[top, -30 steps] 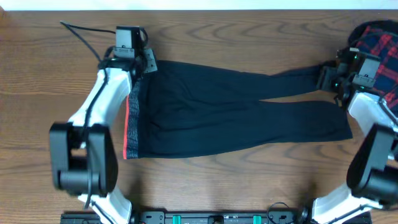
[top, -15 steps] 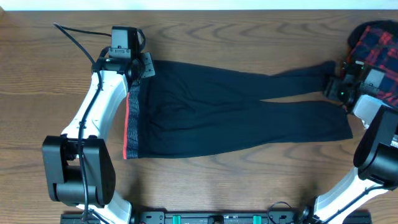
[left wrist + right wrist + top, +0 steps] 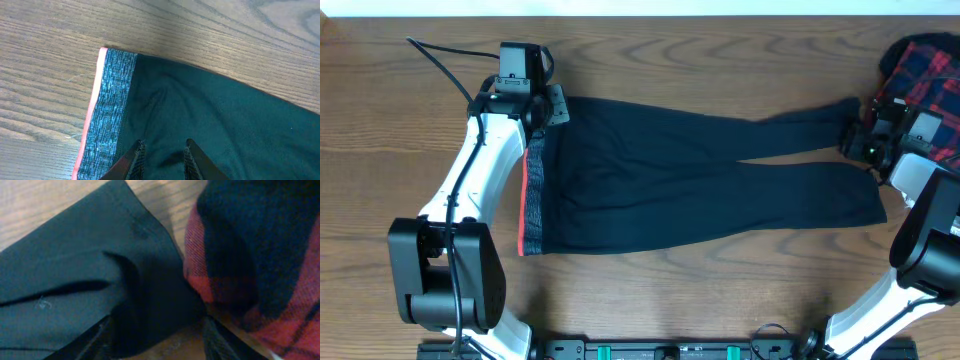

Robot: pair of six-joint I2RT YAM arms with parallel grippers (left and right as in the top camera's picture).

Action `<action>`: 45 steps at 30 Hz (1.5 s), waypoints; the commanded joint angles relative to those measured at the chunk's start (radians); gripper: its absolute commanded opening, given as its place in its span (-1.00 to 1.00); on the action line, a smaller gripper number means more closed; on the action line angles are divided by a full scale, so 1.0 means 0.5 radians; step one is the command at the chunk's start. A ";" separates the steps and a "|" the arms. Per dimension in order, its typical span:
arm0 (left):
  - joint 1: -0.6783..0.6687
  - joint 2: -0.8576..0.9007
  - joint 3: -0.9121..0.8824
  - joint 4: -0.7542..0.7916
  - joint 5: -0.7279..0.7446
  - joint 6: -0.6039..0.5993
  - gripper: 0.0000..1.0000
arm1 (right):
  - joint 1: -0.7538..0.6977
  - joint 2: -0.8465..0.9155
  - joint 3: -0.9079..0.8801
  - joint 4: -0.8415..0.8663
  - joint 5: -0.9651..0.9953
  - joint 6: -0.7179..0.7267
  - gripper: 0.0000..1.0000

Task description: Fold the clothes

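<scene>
One wooden table (image 3: pixel 720 40) fills your overhead view, and one pair of black trousers (image 3: pixel 700 180) lies flat across its middle, waist toward your left arm and both legs running out toward your right. The two legs part in a narrow V, with bare wood showing between them.

Two arms reach in from the near edge. Your left arm (image 3: pixel 485 165) stretches up to the far corner of the waist, and your right arm (image 3: pixel 925 230) bends in at the far leg's hem. One red-and-black plaid garment (image 3: pixel 925 60) sits bunched at the far right corner, touching that hem in the right wrist view.

One grey-flecked waistband (image 3: pixel 112 100) with a single red-orange edge runs down the trousers' left end.

Your left gripper (image 3: pixel 164 157) sits just inside the waistband, its fingers partly open above the black cloth with nothing held between them. Your right gripper (image 3: pixel 160 340) has its fingers well apart, one on each side of the leg hem, and no clamp on the cloth shows.

One black cable (image 3: pixel 445 60) trails off the left wrist across the wood.
</scene>
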 commanded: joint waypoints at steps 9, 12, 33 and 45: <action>0.001 0.005 0.021 -0.008 -0.002 0.019 -0.46 | 0.014 0.137 0.003 -0.036 -0.051 0.172 -0.98; 0.001 0.005 0.021 -0.008 -0.002 0.019 -0.45 | 0.014 0.060 0.003 -0.113 -0.050 0.187 -0.97; 0.001 0.005 0.021 -0.008 -0.002 0.019 -0.46 | 0.150 -0.972 0.003 -0.747 0.045 0.301 -0.97; 0.001 0.005 0.021 -0.008 -0.002 0.019 -0.46 | 0.298 -0.920 0.003 -0.697 0.639 0.556 -0.98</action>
